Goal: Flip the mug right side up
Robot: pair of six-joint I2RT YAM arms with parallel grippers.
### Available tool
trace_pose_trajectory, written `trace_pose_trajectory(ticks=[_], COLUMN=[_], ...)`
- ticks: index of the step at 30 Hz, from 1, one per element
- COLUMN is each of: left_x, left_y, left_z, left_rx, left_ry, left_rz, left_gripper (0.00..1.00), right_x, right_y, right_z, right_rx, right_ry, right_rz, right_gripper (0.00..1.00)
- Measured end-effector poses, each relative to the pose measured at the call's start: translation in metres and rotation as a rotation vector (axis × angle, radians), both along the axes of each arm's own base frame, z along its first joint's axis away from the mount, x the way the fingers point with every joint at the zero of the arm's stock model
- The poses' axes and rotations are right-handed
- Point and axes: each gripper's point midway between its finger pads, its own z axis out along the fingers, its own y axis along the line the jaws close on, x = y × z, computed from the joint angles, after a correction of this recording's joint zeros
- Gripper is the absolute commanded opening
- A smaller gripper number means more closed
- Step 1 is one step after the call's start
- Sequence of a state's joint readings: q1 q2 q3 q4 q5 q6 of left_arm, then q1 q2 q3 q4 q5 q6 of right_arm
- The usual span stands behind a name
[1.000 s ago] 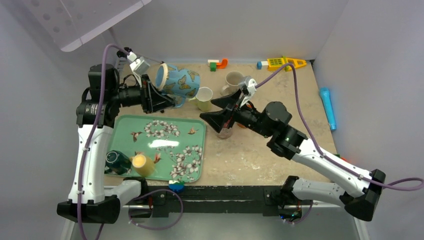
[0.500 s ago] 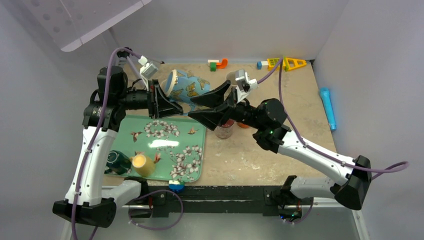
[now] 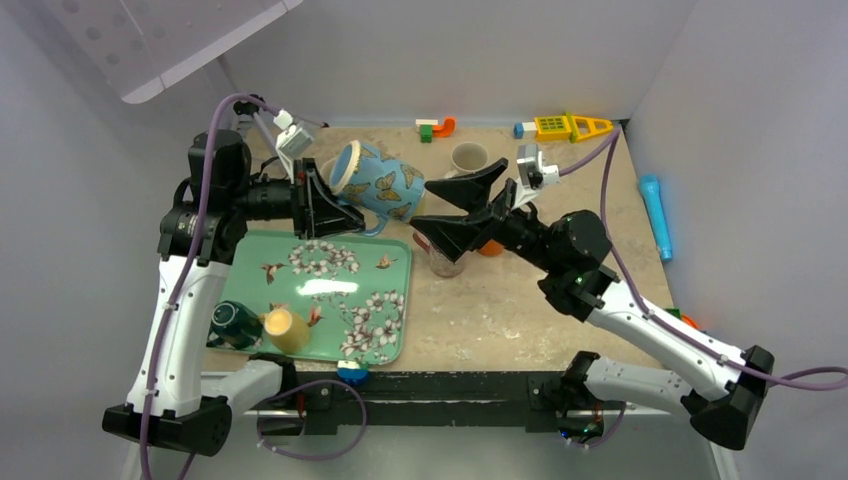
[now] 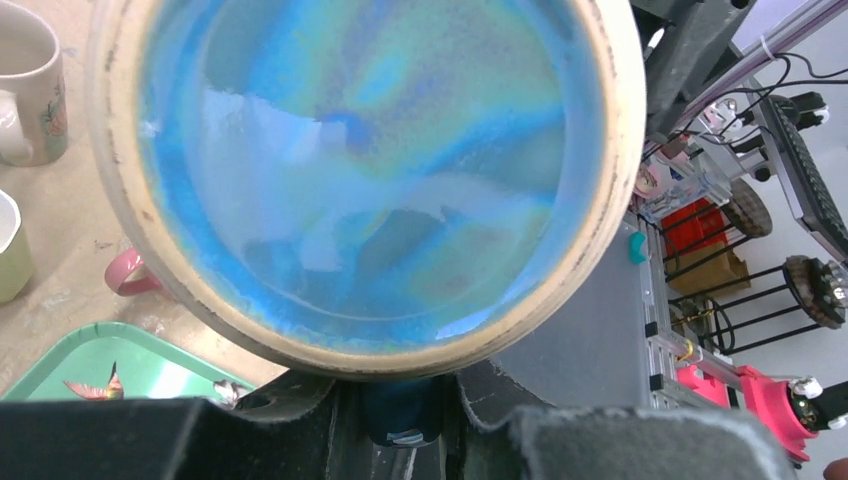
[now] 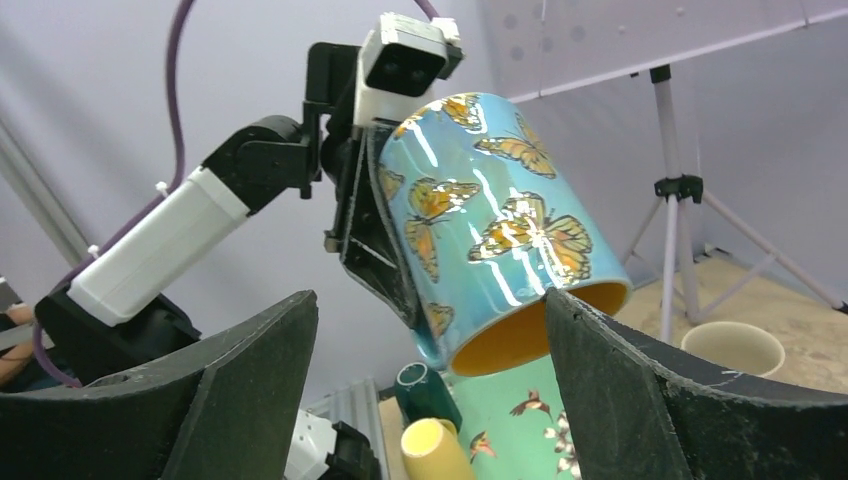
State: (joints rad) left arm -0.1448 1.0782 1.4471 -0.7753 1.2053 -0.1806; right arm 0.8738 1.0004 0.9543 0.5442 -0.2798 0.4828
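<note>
The mug [image 3: 385, 185] is blue with orange butterflies and a yellow inside. It hangs in the air above the table's back left, tipped on its side, mouth facing right and a little down. My left gripper [image 3: 335, 210] is shut on its handle. In the left wrist view the mug's blue base [image 4: 370, 170] fills the frame, with the dark handle between the gripper's [image 4: 400, 410] jaws. My right gripper [image 3: 420, 208] stands open just right of the mouth. In the right wrist view the mug [image 5: 490, 230] sits beyond the open gripper [image 5: 428, 300], its rim next to the right finger [image 5: 640, 400].
A green flowered tray [image 3: 330, 300] lies under the left arm with a dark green cup [image 3: 235, 322] and a yellow cup [image 3: 285, 328] on it. A beige mug [image 3: 468, 157], a clear glass [image 3: 447, 258], toys [image 3: 560, 126] and a blue torch [image 3: 655, 215] stand around.
My right gripper has pulled back to the right, away from the mug's body, and its jaws have spread wider. The left gripper still holds the mug, slightly re-tilted.
</note>
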Motion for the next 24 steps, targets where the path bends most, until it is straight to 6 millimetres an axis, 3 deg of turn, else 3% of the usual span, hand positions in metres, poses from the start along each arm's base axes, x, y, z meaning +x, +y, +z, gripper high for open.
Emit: trace_pose_trajectory(ticks=[8,15,21,24], left_x=[0.008,0.008,0.004,0.004], left_y=[0.005,0.006,0.003,0.003], left_z=[-0.005,-0.005,0.006,0.007], left_rx=[0.023,0.037,0.023,0.021], left_ry=[0.004,-0.008,-0.049,-0.055], left_rz=[0.058,0.072,0.045,0.044], left_gripper=[0.0,0.0,0.0,0.0], right_x=[0.024,0.022,0.023,0.024], right_y=[0.016,0.011,0.011,0.017], right_z=[-0.011,-0.018,-0.054,-0.063], right_rx=[-0.026,-0.046,-0.104,-0.123], right_ry=[0.048,0.093,0.19,0.204], right_rz=[-0.014,-0.025,-0.008,0.014], right_gripper=[0.9,0.91,0.91,0.86])
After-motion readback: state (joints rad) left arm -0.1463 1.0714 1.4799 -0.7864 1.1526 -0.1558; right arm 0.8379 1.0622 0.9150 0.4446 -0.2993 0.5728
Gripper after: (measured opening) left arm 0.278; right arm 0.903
